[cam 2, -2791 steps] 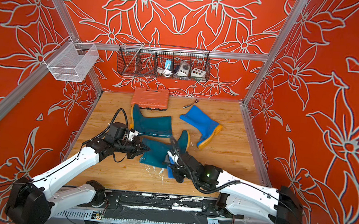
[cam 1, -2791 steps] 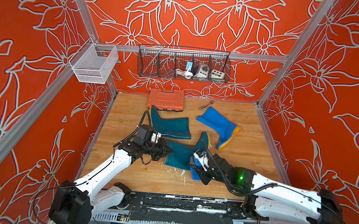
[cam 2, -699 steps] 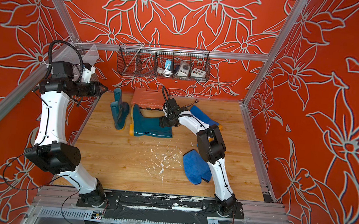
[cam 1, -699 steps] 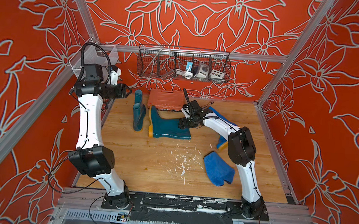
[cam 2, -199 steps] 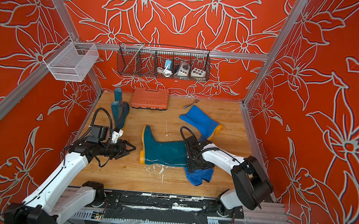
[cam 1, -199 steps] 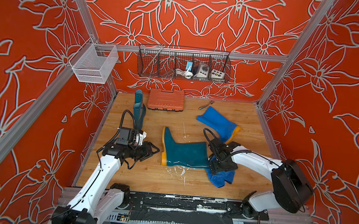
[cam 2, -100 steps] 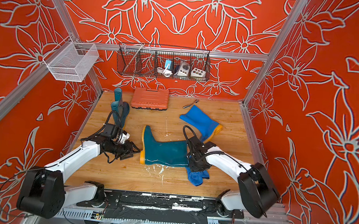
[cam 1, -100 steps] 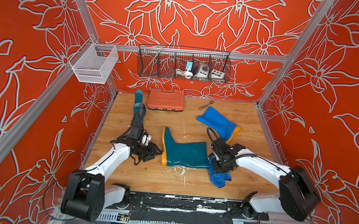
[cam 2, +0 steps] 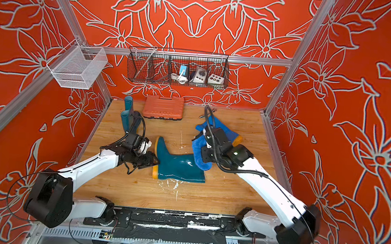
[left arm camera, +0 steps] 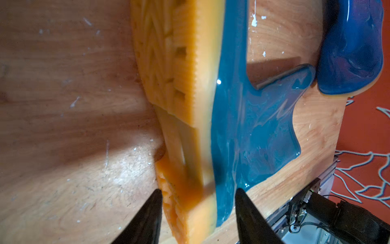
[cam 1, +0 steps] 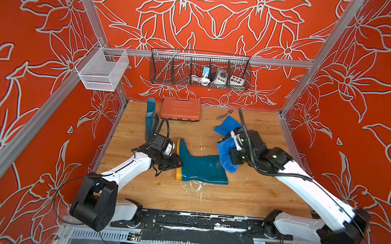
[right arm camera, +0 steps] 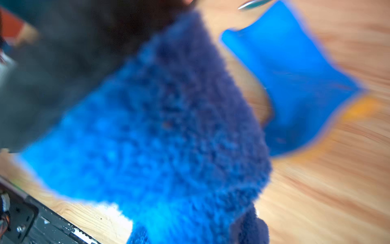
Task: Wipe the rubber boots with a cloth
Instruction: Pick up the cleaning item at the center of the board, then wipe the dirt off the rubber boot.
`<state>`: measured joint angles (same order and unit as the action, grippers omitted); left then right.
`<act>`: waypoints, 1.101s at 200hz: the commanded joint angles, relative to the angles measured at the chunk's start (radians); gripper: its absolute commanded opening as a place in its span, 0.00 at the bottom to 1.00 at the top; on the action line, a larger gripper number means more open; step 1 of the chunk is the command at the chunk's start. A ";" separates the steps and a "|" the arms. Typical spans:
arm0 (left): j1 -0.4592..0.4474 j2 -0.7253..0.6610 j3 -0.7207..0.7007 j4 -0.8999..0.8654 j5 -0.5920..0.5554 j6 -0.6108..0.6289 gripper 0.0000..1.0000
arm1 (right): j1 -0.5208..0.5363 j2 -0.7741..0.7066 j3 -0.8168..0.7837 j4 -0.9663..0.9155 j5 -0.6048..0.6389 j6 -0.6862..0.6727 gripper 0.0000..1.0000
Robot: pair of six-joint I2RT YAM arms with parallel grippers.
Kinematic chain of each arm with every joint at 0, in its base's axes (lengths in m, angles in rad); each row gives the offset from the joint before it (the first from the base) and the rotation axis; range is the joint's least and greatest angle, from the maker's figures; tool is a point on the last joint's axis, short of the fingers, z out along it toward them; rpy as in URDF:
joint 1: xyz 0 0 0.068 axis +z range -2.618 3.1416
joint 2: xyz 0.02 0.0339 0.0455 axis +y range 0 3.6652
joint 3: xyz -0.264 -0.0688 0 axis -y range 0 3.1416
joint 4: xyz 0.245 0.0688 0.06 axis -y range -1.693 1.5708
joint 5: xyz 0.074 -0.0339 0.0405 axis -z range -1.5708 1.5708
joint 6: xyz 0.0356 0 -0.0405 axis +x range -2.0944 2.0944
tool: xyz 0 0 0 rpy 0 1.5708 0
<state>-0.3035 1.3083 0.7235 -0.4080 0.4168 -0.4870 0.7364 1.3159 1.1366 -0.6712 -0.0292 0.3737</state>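
**Cloth held at the shaft of the lying teal boot**

In both top views a dark teal boot point(cam 1: 200, 167) lies on its side at the centre of the wooden floor point(cam 1: 207, 195), with its yellow-orange sole toward the left of the frame. The left gripper point(cam 1: 177, 164) is at the heel. In the left wrist view its fingers point(left arm camera: 147, 215) stand apart, one on each side of the sole's edge; whether they pinch it I cannot tell. Right of centre, the right gripper point(cam 1: 230, 139) is clamped on the blue cloth point(cam 1: 226, 154), which hangs down by the boot's shaft opening. Behind it lies the bright blue boot point(cam 1: 225, 126). The second teal boot point(cam 1: 150, 121) stands upright at the upper left of the floor, near the orange case point(cam 1: 180, 108).
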 commanded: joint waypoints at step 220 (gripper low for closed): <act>-0.065 -0.259 -0.302 0.106 0.065 -0.167 0.31 | 0.048 0.229 -0.241 0.381 -0.382 0.101 0.00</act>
<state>-0.3607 1.0882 0.4374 -0.2337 0.4465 -0.6510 0.7681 1.5459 0.8574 -0.2611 -0.3950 0.4633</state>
